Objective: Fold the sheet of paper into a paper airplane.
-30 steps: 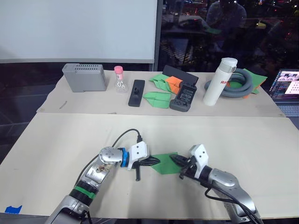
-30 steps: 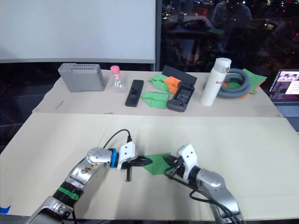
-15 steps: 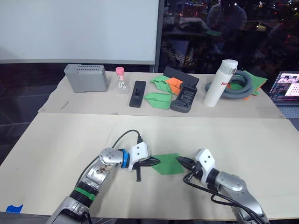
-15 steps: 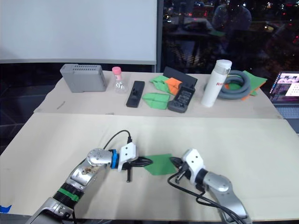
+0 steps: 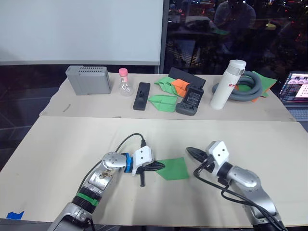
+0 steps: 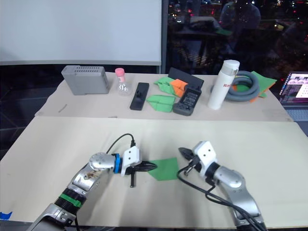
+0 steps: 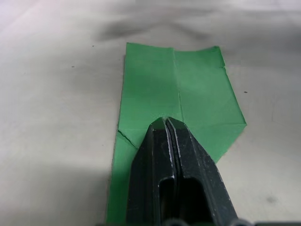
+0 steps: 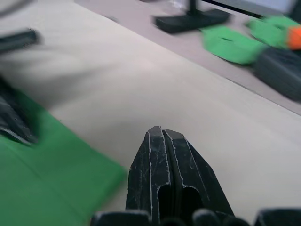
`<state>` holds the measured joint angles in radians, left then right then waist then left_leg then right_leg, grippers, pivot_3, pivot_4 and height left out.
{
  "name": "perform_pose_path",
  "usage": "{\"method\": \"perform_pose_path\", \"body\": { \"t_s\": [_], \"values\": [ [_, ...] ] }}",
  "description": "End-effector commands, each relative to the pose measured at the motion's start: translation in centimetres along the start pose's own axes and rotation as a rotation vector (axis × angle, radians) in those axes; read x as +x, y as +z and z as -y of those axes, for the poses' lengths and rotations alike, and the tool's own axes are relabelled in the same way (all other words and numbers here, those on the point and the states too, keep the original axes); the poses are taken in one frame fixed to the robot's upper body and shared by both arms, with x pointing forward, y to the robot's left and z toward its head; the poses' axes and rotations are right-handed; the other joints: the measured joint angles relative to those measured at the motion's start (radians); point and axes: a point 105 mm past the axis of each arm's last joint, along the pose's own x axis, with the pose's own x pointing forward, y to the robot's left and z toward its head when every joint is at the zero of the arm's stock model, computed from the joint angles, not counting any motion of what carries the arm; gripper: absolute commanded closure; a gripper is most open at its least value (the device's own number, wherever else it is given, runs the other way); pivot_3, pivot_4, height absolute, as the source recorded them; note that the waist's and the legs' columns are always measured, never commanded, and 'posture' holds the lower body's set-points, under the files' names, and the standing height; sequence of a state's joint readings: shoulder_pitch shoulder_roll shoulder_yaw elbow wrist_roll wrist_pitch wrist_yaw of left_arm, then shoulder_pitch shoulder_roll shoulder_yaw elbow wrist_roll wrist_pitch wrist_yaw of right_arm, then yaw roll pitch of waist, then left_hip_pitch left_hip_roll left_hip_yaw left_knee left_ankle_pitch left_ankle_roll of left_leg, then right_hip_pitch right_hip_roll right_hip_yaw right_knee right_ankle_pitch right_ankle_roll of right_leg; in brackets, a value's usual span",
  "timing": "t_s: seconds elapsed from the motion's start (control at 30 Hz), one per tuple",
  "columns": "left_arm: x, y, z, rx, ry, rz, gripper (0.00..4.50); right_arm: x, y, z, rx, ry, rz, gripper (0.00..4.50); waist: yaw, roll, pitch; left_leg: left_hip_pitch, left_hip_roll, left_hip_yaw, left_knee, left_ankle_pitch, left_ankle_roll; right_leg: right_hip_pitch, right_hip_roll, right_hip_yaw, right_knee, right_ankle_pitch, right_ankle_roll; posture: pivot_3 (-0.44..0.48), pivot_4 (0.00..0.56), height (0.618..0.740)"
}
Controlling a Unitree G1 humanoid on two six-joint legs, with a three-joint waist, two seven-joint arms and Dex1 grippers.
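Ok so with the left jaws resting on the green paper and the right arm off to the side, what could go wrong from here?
1. The left gripper, jaws shut, touches only one end of the paper; a sideways nudge could make it pivot or slide.
2. The right gripper, jaws shut, is off the paper; coming back low, it could catch the free edge and crumple it.
3. The creases look shallow in the left wrist view, so the folds may spring open unpressed.

The white bottle at the back of the counter carries red lettering, too small to make out. No other text, number or sign is legible anywhere.
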<state>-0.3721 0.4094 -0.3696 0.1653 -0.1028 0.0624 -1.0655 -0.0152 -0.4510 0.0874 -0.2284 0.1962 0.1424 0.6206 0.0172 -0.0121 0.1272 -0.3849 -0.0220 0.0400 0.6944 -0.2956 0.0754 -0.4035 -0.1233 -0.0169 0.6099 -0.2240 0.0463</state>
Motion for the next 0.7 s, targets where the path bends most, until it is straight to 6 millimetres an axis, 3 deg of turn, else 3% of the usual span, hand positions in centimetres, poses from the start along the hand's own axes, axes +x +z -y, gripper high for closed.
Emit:
{"method": "perform_pose_path", "body": {
  "t_s": [0.03, 0.23, 0.47, 0.7],
  "values": [
    [0.4, -2.1, 1.0, -0.059, -0.018, -0.072, 4.50, 0.4, -0.5, -1.6, -0.020, 0.034, -0.025, 4.48, 0.000, 0.000, 0.000, -0.001, -0.001, 0.000, 0.000, 0.000, 0.000, 0.000, 0.000, 0.000, 0.000, 0.000, 0.000, 0.000, 0.150, 0.740],
    [0.9, -1.5, 1.2, -0.058, -0.040, -0.044, 4.50, 0.1, -3.7, -3.1, 0.009, 0.047, -0.148, 4.48, 0.000, 0.000, 0.000, 0.000, -0.001, 0.000, 0.001, 0.000, 0.001, 0.000, 0.000, 0.000, -0.001, 0.000, 0.000, 0.000, 0.150, 0.740],
    [1.6, -1.6, 2.1, -0.052, -0.128, -0.062, 4.50, 0.1, -4.8, -3.5, 0.022, 0.057, -0.203, 4.48, -0.001, -0.001, -0.001, 0.003, -0.001, 0.000, 0.001, -0.001, 0.001, 0.000, 0.000, 0.000, -0.001, 0.000, 0.000, 0.000, 0.150, 0.740],
    [0.5, -2.9, 2.2, -0.054, -0.113, -0.108, 4.50, 0.2, -5.1, -4.0, 0.035, 0.069, -0.222, 4.48, -0.005, -0.003, -0.002, 0.004, 0.000, 0.000, 0.000, -0.001, 0.001, 0.000, 0.001, 0.000, -0.001, 0.000, 0.000, 0.000, 0.150, 0.740]
  ]
}}
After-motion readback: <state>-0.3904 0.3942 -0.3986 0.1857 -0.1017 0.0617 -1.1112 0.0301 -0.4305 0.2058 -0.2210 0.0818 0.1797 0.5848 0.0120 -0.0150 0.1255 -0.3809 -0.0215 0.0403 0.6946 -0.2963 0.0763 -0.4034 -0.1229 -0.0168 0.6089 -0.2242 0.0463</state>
